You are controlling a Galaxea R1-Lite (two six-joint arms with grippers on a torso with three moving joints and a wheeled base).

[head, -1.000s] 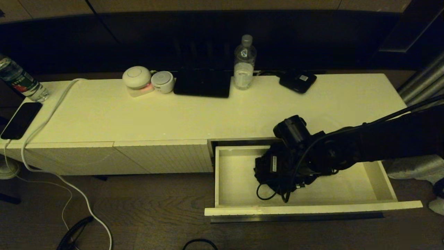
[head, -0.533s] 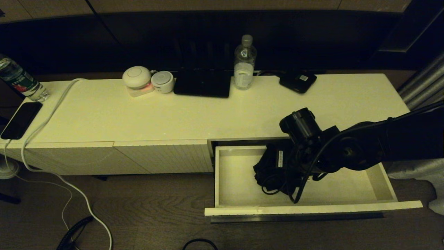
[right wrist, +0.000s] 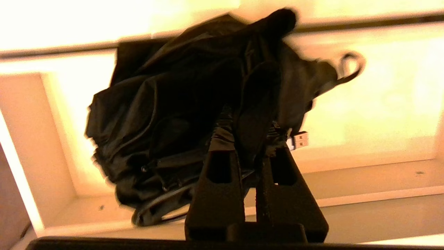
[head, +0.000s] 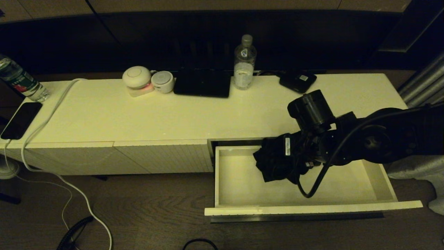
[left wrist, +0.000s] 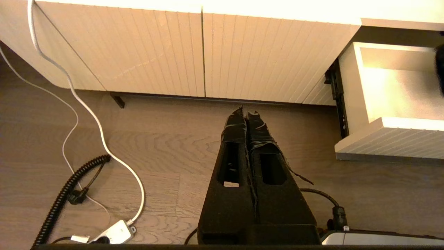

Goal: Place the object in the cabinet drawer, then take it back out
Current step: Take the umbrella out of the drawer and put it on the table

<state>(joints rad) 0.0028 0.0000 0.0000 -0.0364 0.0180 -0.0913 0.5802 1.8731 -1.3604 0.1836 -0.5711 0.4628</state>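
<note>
The cream-white cabinet drawer [head: 347, 187] stands pulled out at the right, its white inside [right wrist: 374, 97] bare. A crumpled black fabric object [head: 274, 161] hangs above the drawer's left half. The right wrist view shows the same black object [right wrist: 166, 104], with a small USB plug [right wrist: 301, 139] dangling by it. My right gripper [right wrist: 251, 133] is shut on a fold of it; its place in the head view is hidden behind the fabric and wrist. My left gripper [left wrist: 247, 113] is shut and holds nothing, parked low over the wooden floor in front of the cabinet.
On the cabinet top [head: 194, 114] stand a water bottle [head: 244, 62], two round white devices [head: 137, 78], a black flat device [head: 203, 83] and a small black box [head: 298, 81]. A phone [head: 20, 119] and white cable [head: 45, 121] lie at the left. Ribbed closed fronts stand left of the open drawer.
My right arm has risen and drawn back toward the cabinet top, lifting the black object up off the drawer floor. The left arm has not moved.
</note>
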